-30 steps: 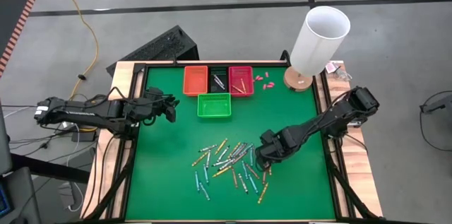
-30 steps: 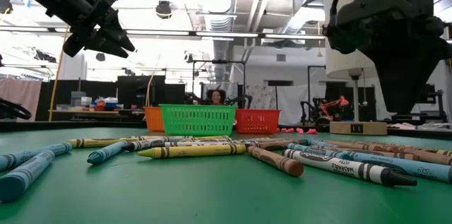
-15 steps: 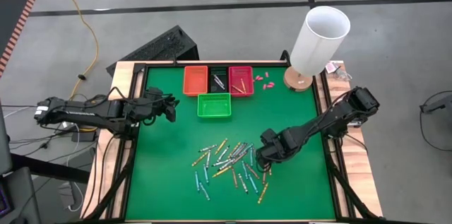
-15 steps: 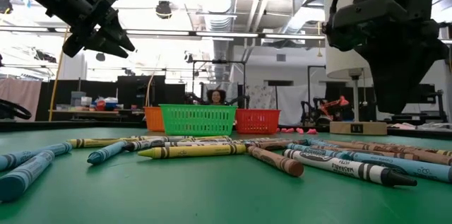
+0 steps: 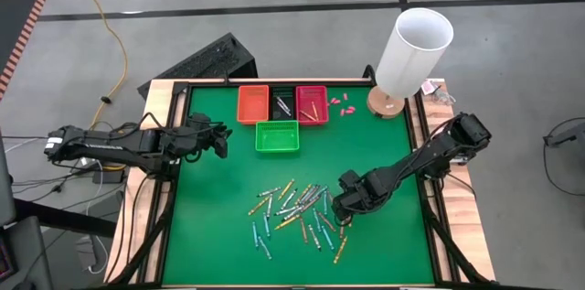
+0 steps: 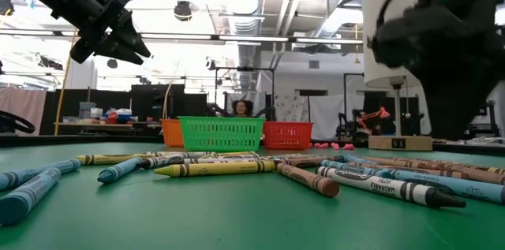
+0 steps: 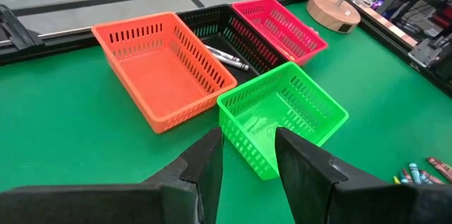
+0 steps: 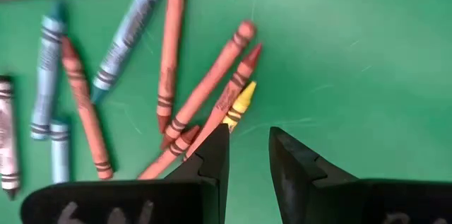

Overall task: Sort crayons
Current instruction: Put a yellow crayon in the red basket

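Your crayons are thin paper-wrapped sticks in teal-blue, orange-yellow, brown-red and grey-white, lying flat in a loose scatter on the green worktop, between centre and near edge. Long axes are mixed: many run diagonally, a few nearly parallel to the near edge.

Right tool sits low over the right side of the scatter, fingers spread with a narrow gap, pinching nothing. Just ahead of its tips a yellow crayon and a brown-red one lie side by side, both pointing diagonally away from the tool.

Left tool hovers high near the worktop's left edge, fingers apart and empty, facing the green basket. Orange basket, black basket and red basket sit in a row at the far edge; the black one holds a couple of crayons.
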